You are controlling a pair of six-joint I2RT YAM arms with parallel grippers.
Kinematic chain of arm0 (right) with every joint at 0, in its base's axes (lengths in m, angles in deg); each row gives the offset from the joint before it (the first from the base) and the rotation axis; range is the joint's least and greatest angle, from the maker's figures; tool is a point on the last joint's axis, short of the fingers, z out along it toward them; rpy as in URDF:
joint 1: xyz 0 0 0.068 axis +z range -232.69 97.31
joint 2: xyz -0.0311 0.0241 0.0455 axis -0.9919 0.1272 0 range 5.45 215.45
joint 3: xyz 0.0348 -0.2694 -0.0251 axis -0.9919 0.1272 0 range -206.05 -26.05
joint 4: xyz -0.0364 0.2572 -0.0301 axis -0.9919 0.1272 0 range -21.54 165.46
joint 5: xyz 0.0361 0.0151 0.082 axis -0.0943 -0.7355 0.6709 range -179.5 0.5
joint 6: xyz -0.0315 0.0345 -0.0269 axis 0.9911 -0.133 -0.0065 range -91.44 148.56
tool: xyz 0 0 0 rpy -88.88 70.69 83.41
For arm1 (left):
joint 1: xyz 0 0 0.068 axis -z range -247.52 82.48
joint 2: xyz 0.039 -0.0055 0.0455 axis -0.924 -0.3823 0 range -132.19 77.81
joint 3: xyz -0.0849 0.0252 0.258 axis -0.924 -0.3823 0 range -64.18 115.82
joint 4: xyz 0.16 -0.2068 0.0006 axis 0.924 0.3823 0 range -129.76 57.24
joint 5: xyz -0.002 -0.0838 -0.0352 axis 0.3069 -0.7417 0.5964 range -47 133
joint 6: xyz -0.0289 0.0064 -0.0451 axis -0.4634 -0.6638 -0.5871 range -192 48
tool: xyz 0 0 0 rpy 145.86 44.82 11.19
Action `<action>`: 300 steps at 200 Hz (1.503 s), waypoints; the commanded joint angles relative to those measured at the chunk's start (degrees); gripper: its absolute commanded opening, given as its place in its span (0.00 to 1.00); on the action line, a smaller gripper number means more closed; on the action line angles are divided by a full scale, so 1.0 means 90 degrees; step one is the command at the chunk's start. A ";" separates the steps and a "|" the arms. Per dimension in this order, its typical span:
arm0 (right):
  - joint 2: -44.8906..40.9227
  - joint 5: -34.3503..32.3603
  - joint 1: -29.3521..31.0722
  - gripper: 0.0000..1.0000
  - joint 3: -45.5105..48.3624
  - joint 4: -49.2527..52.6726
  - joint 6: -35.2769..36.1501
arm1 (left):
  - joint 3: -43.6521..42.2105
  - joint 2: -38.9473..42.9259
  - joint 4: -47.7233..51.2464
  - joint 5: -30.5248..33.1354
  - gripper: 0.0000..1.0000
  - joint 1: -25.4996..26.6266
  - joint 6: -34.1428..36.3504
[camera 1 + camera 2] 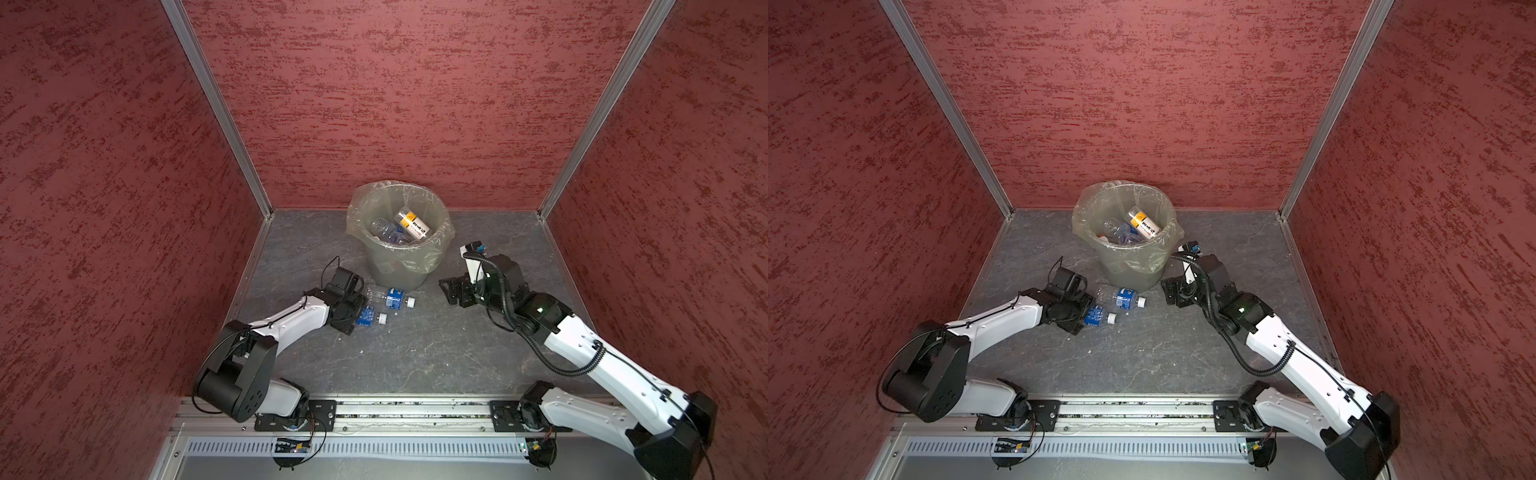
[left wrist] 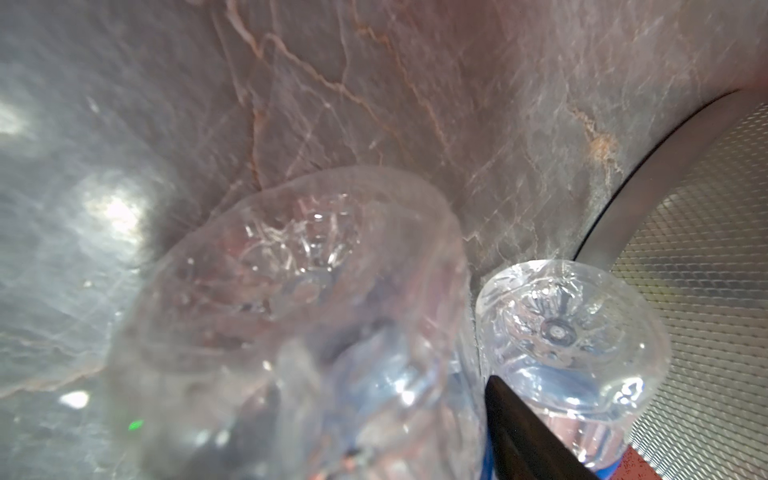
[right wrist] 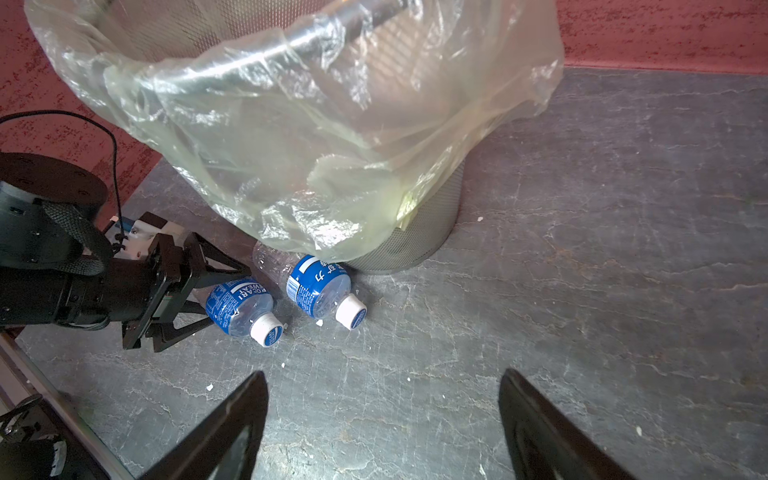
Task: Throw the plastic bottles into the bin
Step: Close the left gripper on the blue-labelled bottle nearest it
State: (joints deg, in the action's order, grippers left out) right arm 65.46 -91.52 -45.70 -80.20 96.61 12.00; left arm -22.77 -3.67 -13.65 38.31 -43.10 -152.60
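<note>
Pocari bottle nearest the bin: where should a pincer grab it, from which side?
Probably the shoulder behind its white cap, from above: the Pocari bottle lies on its side, body hemmed between the bin and the second bottle, capped end over open floor.

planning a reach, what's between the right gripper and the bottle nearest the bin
Only bare floor and white crumbs lie between right gripper and bottle, per the right wrist view.

Red textured walls (image 1: 415, 104), grey stone floor (image 1: 415, 353)
</note>
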 commanded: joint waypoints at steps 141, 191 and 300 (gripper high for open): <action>0.0100 0.0049 0.0146 0.87 0.0135 -0.0099 -0.0186 | 0.0567 -0.0849 0.0491 -0.0365 0.64 0.0050 0.1658; 0.0121 0.0055 0.0167 0.87 0.0155 -0.0157 -0.0217 | 0.0547 -0.0298 0.0532 -0.0298 0.54 0.0059 0.2273; 0.0130 -0.0066 0.0419 0.88 0.0609 -0.0429 -0.0153 | -0.0539 0.1618 -0.0230 -0.0516 0.50 0.0108 0.3387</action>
State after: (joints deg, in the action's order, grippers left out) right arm 66.79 -91.20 -42.97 -75.74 94.92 10.56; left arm -26.44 6.80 -13.65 33.85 -42.42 -126.20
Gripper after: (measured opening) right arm 0.881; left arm 0.561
